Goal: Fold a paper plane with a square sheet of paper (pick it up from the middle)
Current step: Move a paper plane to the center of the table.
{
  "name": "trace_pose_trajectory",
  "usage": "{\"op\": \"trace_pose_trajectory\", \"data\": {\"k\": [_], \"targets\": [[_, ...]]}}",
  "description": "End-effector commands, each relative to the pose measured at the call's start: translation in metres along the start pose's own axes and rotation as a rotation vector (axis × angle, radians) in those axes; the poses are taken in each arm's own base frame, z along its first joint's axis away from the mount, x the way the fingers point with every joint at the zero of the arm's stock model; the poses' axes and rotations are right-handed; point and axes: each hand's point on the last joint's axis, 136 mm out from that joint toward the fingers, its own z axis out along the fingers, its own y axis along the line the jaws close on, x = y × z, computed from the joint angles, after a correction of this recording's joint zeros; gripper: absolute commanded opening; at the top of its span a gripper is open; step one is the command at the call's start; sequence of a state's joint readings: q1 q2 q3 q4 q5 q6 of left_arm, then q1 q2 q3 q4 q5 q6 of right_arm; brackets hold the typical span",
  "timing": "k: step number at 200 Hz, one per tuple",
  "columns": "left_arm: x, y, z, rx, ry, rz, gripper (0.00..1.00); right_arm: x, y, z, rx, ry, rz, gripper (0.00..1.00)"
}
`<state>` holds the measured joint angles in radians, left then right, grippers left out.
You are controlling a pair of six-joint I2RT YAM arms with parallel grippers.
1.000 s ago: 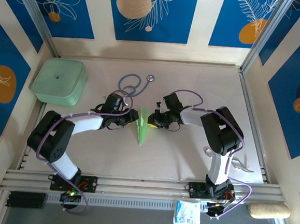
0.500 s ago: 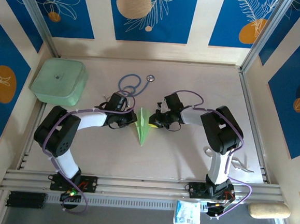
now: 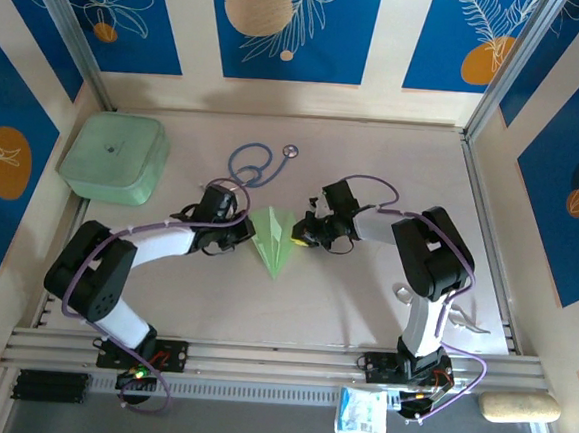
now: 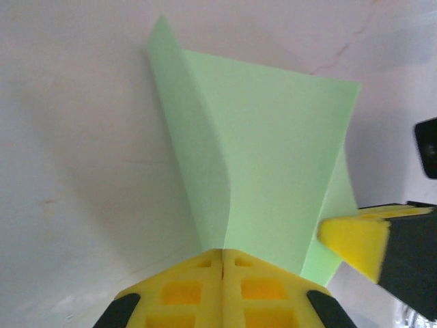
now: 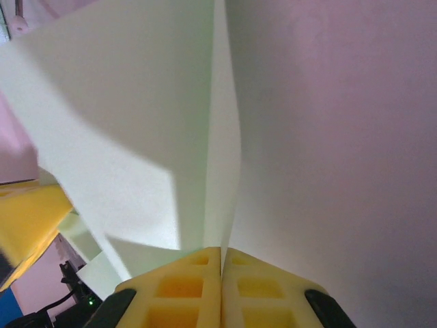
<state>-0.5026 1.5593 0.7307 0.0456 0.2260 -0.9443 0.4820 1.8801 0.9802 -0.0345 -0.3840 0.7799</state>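
The square sheet of paper is now the pale green paper plane point(image 3: 279, 240), lying mid-table with its nose toward the near edge and its wings spread. My left gripper point(image 3: 250, 232) is shut on the plane's left wing. In the left wrist view its yellow pads point(image 4: 198, 290) pinch the paper point(image 4: 273, 157) at the crease. My right gripper point(image 3: 304, 234) is shut on the right wing. The right wrist view has the paper point(image 5: 130, 116) running into its closed jaws point(image 5: 222, 256). The other arm's yellow fingertip point(image 4: 351, 238) touches the paper's far edge.
A thick mint-green box point(image 3: 114, 158) sits at the back left. A blue stethoscope point(image 3: 256, 160) lies just behind the left gripper. Metal rails point(image 3: 268, 357) run along the near edge, with a white packet point(image 3: 362, 413) and a beige object point(image 3: 520, 406) beyond them.
The left gripper has shut on the plane's left wing. The plane has gone from a narrow upright dart to a wider shape, its wings pulled apart sideways. The right gripper shifted slightly right.
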Motion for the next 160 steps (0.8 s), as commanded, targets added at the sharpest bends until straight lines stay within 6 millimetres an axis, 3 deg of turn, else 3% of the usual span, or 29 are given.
{"op": "trace_pose_trajectory", "data": {"k": [1, 52, 89, 132, 160], "targets": [[0.005, 0.009, 0.001, -0.020, -0.013, -0.029, 0.00, 0.001, 0.000, -0.006, 0.003, -0.019, 0.012, 0.07], [0.006, 0.028, 0.001, -0.099, -0.030, -0.055, 0.00, 0.006, -0.011, 0.000, 0.024, 0.000, 0.045, 0.07], [0.008, 0.018, 0.006, -0.065, 0.009, -0.048, 0.08, 0.008, -0.007, 0.005, 0.011, 0.027, 0.041, 0.08], [0.000, -0.001, -0.022, -0.041, -0.026, -0.006, 0.26, 0.007, -0.002, 0.004, 0.011, 0.031, 0.024, 0.08], [0.013, -0.018, -0.031, 0.020, 0.004, 0.021, 0.26, 0.006, -0.001, 0.004, 0.013, 0.030, 0.023, 0.09]]}}
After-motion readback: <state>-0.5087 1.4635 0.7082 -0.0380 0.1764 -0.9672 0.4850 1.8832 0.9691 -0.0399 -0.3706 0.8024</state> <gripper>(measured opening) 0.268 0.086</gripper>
